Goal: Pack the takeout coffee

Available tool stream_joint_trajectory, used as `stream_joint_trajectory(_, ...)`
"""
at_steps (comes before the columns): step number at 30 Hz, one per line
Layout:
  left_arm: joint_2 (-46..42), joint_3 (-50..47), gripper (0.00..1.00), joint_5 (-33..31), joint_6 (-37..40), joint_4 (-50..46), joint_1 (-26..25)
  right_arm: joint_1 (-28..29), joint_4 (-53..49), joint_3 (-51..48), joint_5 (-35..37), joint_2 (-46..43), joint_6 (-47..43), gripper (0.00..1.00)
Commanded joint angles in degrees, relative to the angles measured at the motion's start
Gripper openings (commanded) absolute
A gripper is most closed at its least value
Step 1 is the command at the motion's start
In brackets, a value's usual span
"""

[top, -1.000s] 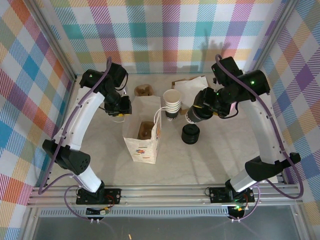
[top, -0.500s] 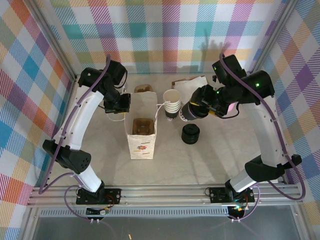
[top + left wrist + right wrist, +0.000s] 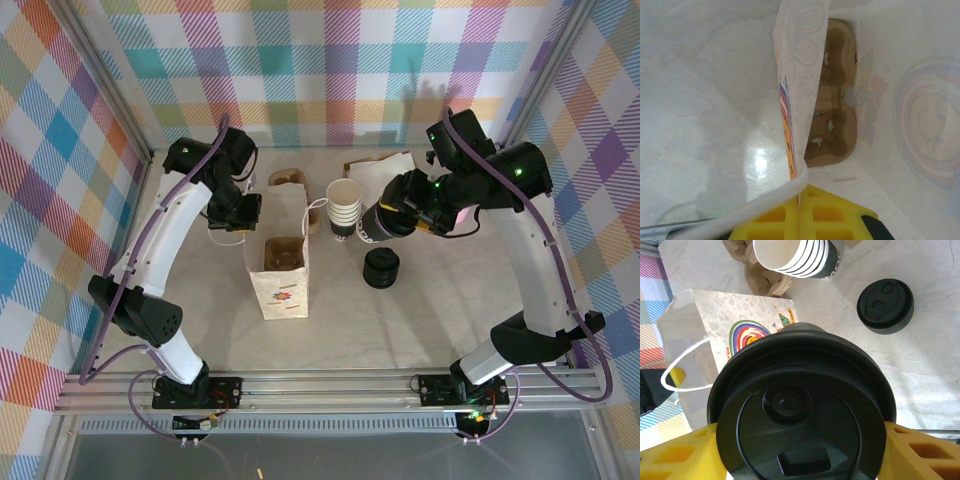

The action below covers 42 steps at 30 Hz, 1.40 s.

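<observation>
Right claw point(image 3: 390, 220) point(image 3: 799, 452): jaws spread wide, yellow pads point(image 3: 675, 457) clamped on either side of the takeout coffee point(image 3: 374, 226) point(image 3: 800, 405), black lid facing the wrist camera. Cup held off the table point(image 3: 430, 320), to the right of the paper bag point(image 3: 281, 272) point(image 3: 752, 325) and apart from it. Left claw point(image 3: 233, 214) point(image 3: 800, 220): pads pressed together, pinching the bag's upper left edge. Bag stands open, brown cup carrier point(image 3: 284, 256) point(image 3: 835, 125) inside on its floor. Stack of lidless cups point(image 3: 344, 208) point(image 3: 795, 257) just right of the bag's far end. Stack of black lids point(image 3: 381, 268) point(image 3: 885, 300) on the table, right of the bag, beneath the held coffee
</observation>
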Motion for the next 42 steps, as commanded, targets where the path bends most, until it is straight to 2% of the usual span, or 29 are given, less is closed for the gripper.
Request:
stream_joint_trajectory(1, 0.95, 3.58, 0.00, -0.72, 1.33, -3.30, 0.38, 0.41, -9.98, 2.53, -2.01, -0.76, 1.09, 0.22)
stream_joint_trajectory(6, 2.95, 9.25, 0.00, -1.39, 1.22, -7.76, 0.31, 0.43, -10.12, 4.54, -3.22, -0.16, 1.97, 0.22)
stream_joint_trajectory(10, 5.46, 14.09, 0.00, -4.59, 2.31, -11.97, -0.66, 0.43, -10.02, 5.48, -3.90, 0.37, 2.24, 0.22)
stream_joint_trajectory(17, 6.63, 16.05, 0.00, -7.50, 1.13, -12.07, -4.51, 0.43, -9.01, 9.72, -7.36, 2.47, 2.30, 0.22)
stream_joint_trajectory(33, 4.40, 11.45, 0.00, 1.62, -5.61, -12.07, -5.02, 2.23, -0.61, 10.20, -13.33, 3.03, 8.01, 0.21)
stream_joint_trajectory(42, 4.89, 12.81, 0.00, 6.55, -4.96, -11.56, -5.29, 4.99, 4.36, 10.11, -14.69, 3.33, 11.59, 0.21)
